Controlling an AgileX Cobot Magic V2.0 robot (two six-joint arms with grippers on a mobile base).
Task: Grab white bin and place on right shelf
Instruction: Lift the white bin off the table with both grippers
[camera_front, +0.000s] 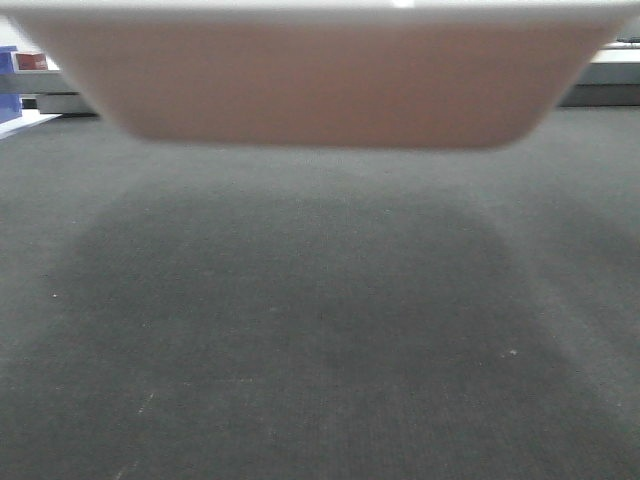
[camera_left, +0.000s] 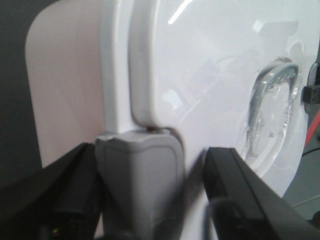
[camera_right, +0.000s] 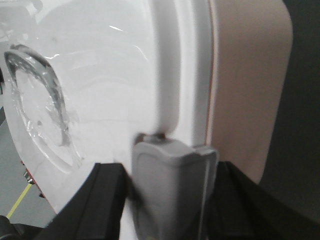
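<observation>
The white bin (camera_front: 320, 80) hangs across the top of the front view, its pale pinkish underside above the floor. My left gripper (camera_left: 150, 155) straddles the grey latch (camera_left: 140, 185) on one end of the bin, with black fingers (camera_left: 75, 185) on either side. The glossy lid (camera_left: 210, 65) and its recessed handle (camera_left: 272, 110) lie beyond. At the bin's other end my right gripper (camera_right: 167, 170) holds the matching grey latch (camera_right: 172, 195), beside the lid (camera_right: 100, 65) and pinkish side wall (camera_right: 250, 90). The right shelf is out of view.
Dark grey carpet (camera_front: 320, 330) stretches under the bin. A blue bin (camera_front: 8, 85) stands at the far left edge. A low pale ledge (camera_front: 612, 72) runs along the far right. A yellow floor line (camera_right: 17, 202) shows below the lid.
</observation>
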